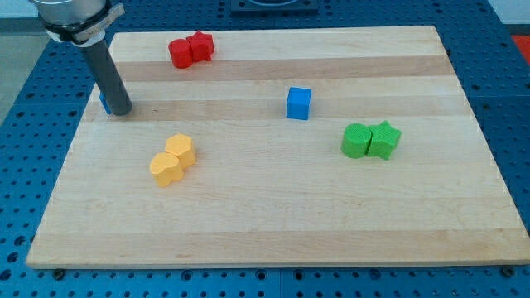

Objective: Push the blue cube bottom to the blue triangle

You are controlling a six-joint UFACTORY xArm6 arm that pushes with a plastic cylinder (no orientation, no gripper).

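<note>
At the worktop's [273, 223] left edge my tip [122, 112], no pincer in view, hides the blue triangle [104, 103]; reaching the distant blue cube [299, 103] comes next.

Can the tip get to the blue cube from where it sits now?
Probably yes. My tip sits at the board's left edge, and no block shows on the bare wood between it and the blue cube.

My rod [110, 81] hides nearly all of a blue block [104, 103].
</note>
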